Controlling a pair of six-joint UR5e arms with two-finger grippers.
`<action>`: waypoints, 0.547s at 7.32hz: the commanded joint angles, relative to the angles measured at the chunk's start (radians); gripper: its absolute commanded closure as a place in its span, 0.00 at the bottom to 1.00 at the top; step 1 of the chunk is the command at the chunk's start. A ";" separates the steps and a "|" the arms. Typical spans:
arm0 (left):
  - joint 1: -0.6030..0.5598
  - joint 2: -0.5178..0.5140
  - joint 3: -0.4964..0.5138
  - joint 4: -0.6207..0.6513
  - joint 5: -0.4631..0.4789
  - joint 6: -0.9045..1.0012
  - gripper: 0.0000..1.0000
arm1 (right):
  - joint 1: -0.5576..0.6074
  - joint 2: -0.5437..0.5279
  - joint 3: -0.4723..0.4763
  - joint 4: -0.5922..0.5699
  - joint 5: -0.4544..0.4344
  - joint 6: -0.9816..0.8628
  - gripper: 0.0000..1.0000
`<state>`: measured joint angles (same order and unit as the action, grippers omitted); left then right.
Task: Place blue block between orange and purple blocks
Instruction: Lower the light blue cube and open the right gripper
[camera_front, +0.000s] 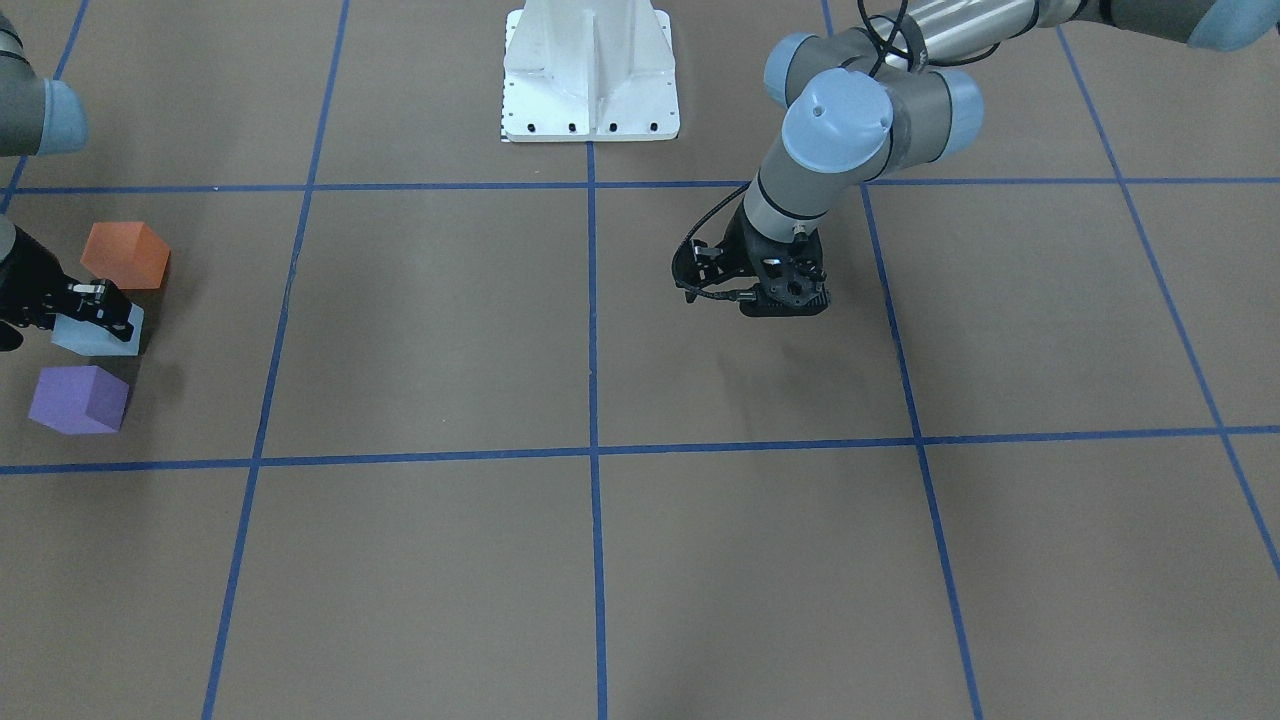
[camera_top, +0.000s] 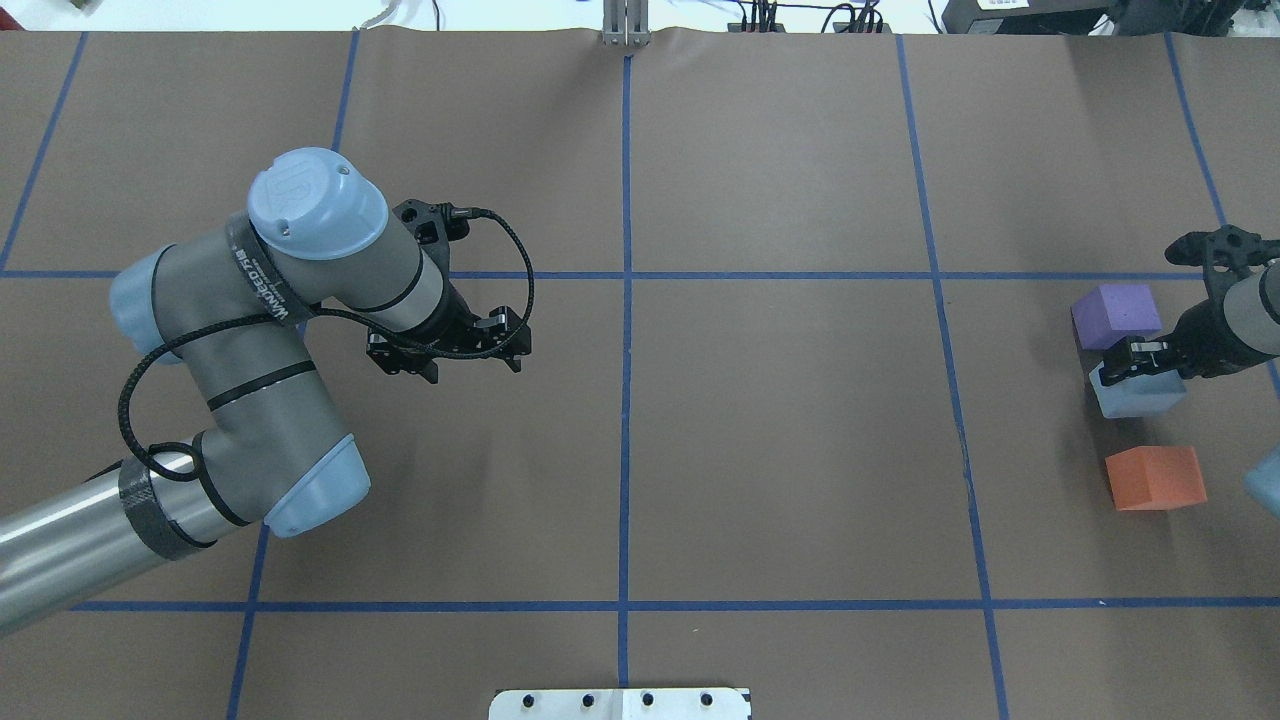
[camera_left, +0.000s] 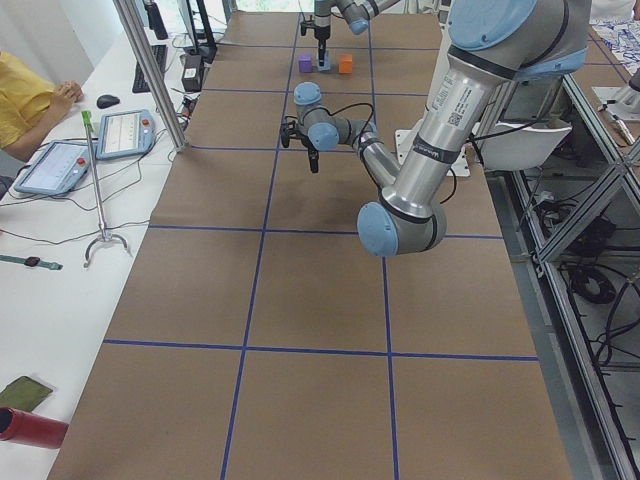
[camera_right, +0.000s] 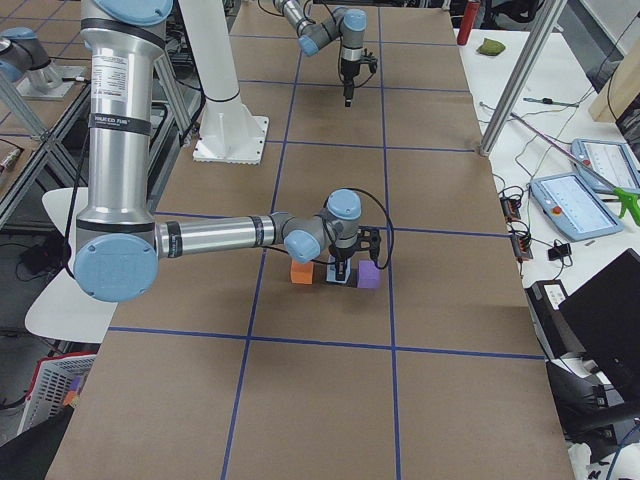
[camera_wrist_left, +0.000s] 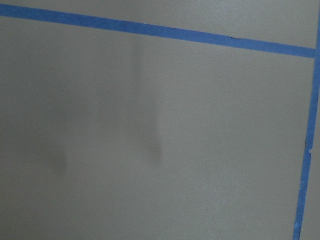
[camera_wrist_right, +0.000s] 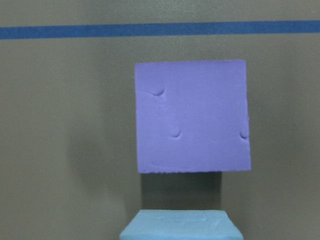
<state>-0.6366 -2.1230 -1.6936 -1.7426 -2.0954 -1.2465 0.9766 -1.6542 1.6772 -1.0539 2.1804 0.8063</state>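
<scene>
3 blocks and 2 end effectors over 1 desk (camera_front: 450, 330).
1 blue block (camera_front: 95, 338) lies between 1 orange block (camera_front: 125, 255) and 1 purple block (camera_front: 78, 400), touching neither. Right end effector (camera_front: 100, 305) is closed on its top. Left end effector (camera_top: 475, 365) is spread open, empty, well apart.

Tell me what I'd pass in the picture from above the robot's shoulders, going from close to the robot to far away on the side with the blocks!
white base plate → orange block → blue block → purple block
</scene>
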 joint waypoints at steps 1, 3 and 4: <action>0.002 0.000 -0.001 0.000 0.000 -0.001 0.00 | -0.004 0.002 -0.002 0.000 -0.001 0.011 0.90; 0.002 -0.005 0.002 0.000 0.000 -0.001 0.00 | -0.007 0.002 -0.002 0.000 -0.002 0.011 0.64; 0.000 -0.005 0.002 0.000 0.000 -0.001 0.00 | -0.012 0.002 -0.002 0.002 -0.002 0.011 0.44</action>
<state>-0.6354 -2.1260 -1.6928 -1.7426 -2.0954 -1.2471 0.9694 -1.6522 1.6752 -1.0535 2.1788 0.8175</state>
